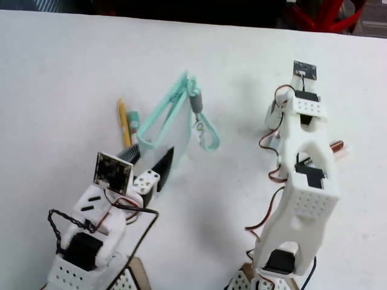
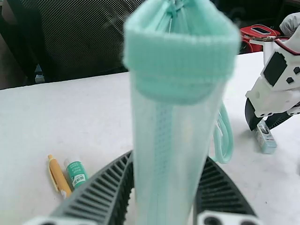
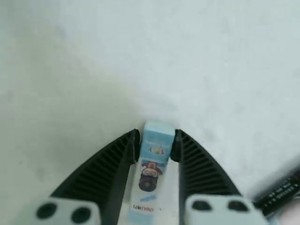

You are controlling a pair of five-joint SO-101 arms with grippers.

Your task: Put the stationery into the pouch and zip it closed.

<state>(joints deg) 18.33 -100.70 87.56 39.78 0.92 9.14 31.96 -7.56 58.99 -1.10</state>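
The left gripper (image 2: 168, 161) squeezes the green pouch (image 2: 178, 70) tight between its fingers (image 2: 108, 185), near the middle of the white table (image 1: 60, 72). The right gripper (image 3: 157, 136) pinches a blue eraser (image 3: 152, 154), I think. A yellow pen (image 1: 124, 124) and a green tube (image 1: 133, 121) lie beside the pouch.

1. The left arm (image 1: 91, 229) stands at the near-left corner of the white counter (image 1: 60, 66). Its claw (image 1: 148, 158) grips the near end of the pouch (image 1: 166, 118), with one dark finger on each side.
2. The pouch is clear with mint-green edging, and it slants away from the claw toward the middle of the counter.
3. A mint-green wrist strap (image 1: 208, 140) hangs from the pouch's far end below a grey piece and loops on the counter just right of the pouch.
4. A yellow pen (image 1: 123, 121) and a small green tube (image 1: 133, 121) lie side by side just left of the pouch.
5. The right arm (image 1: 302, 181) stretches along the right side, well apart from the pouch. A reddish-brown stick-like thing (image 1: 337, 145) pokes out beside it.
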